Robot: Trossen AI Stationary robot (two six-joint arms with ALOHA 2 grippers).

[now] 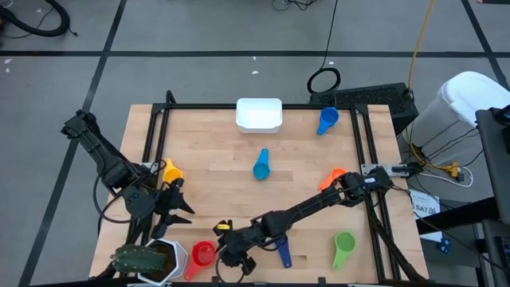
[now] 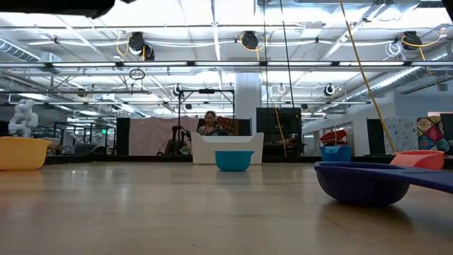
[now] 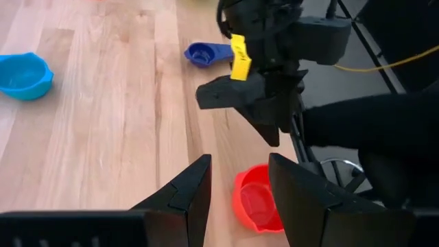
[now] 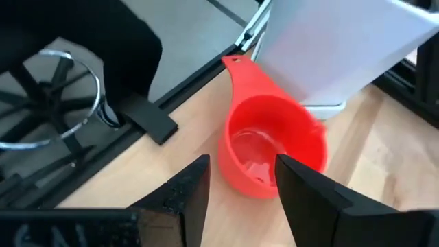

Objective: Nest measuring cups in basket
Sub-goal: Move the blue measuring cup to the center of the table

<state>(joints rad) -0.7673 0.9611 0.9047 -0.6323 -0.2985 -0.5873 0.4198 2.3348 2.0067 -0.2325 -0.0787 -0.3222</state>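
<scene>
While your right claw hangs apart just above the red cup, the basket holds no cups yet.

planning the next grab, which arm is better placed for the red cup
Right. Its end effector hangs open just above the red cup, fingers either side in its wrist view. The left end effector is open but farther back.

White pot beside red cup

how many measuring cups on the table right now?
7. Yellow at the left edge, red at the near edge beside the right pincer, dark blue, green, orange, light blue mid-table, blue right of the basket. Arms may hide more.
</scene>
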